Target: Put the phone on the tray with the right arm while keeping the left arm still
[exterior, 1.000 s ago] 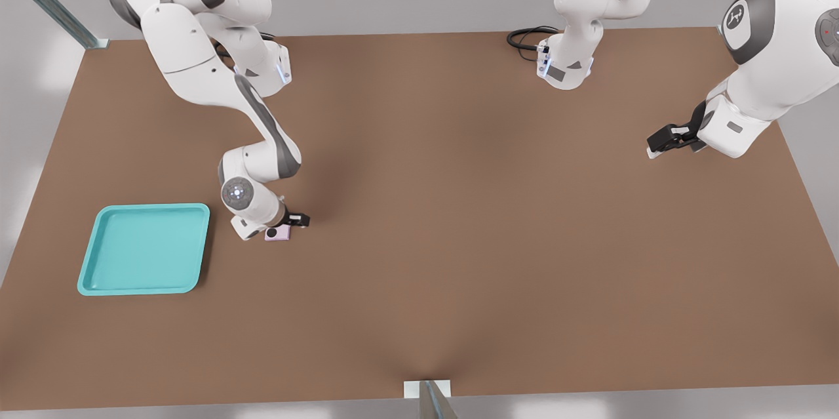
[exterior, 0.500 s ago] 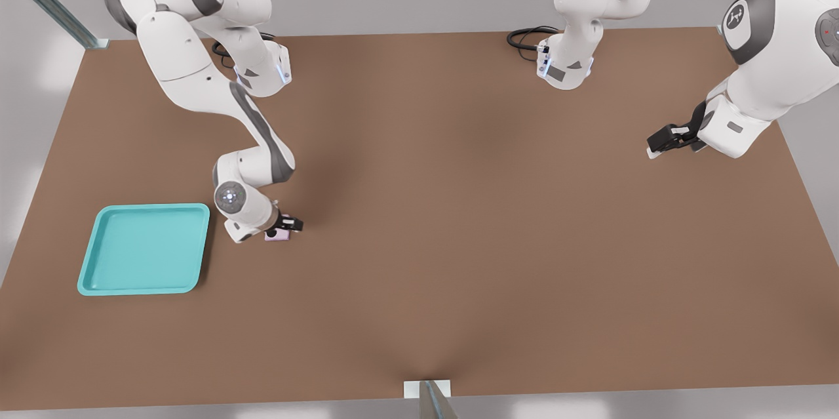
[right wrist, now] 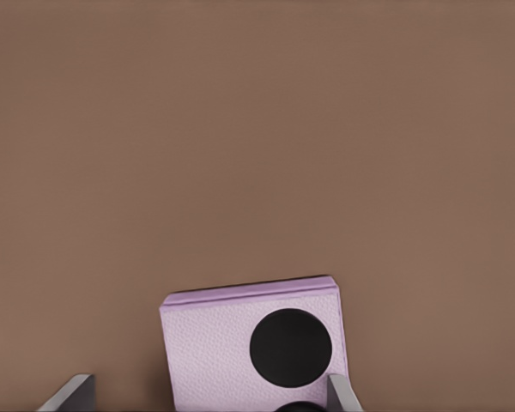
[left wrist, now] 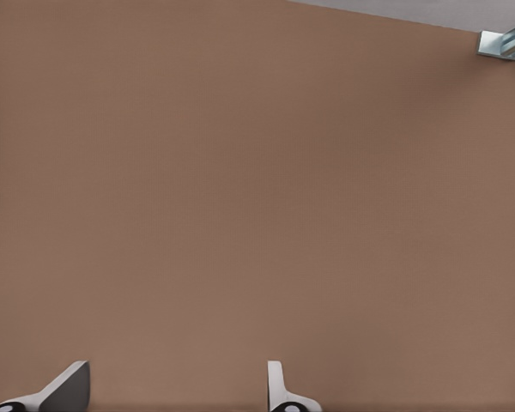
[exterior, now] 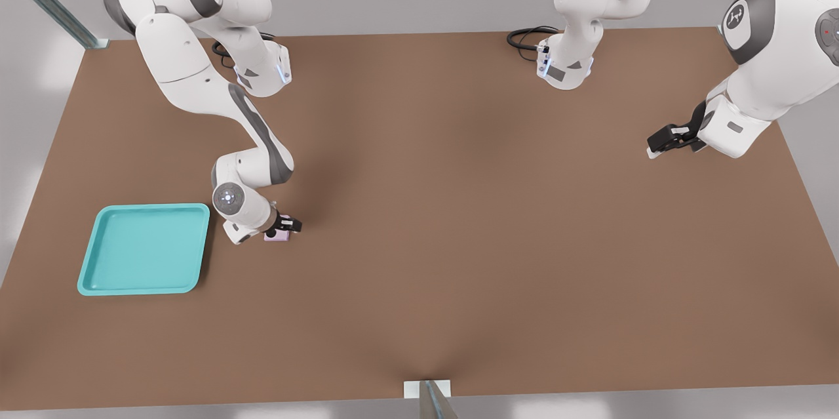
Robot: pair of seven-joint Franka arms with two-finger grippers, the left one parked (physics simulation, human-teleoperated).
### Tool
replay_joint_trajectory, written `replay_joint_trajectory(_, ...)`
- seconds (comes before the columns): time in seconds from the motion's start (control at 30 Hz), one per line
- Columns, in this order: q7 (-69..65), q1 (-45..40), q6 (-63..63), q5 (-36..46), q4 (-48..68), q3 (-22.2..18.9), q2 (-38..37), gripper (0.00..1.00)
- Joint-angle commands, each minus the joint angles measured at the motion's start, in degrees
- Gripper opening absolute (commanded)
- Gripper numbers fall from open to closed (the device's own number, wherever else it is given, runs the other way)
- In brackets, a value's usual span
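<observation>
Soft even light washing over the brown table (exterior: 459, 242), faint shadow pooling beneath the gripper (exterior: 283, 229), no glare, renders staying sharp.

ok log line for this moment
gripper: open, straddling phone | phone: on table, not lifted | tray: empty, at front view's left

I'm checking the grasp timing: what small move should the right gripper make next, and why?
Probably close on the phone. The gripper is low at it, one fingertip at its edge and the other apart from it, so it looks ungrasped. The phone lies on the table, beside the tray.
</observation>
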Motion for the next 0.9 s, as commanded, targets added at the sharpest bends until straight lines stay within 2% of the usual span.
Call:
replay_joint_trajectory(0.0, -4.63, -0.04, -0.08, 0.08, 0.00, 0.01, -0.01, 1.00)
replay_joint_trajectory(0.07, -7.80, -0.05, 0.01, 0.08, 0.44, -0.08, 0.17, 1.00)
replay_joint_trajectory(0.63, -8.41, -1.10, 0.97, -1.15, 0.53, -0.61, 1.58, 1.00)
replay_joint_trajectory(0.67, -8.41, -1.10, 1.06, -1.15, 0.53, -0.61, 1.66, 0.98)
replay_joint_trajectory(0.77, -8.33, -1.10, 0.97, -1.15, 0.53, -0.61, 1.58, 0.78)
replay_joint_trajectory(0.87, -8.41, -1.45, 0.97, -1.15, 0.53, -0.61, 1.58, 0.75)
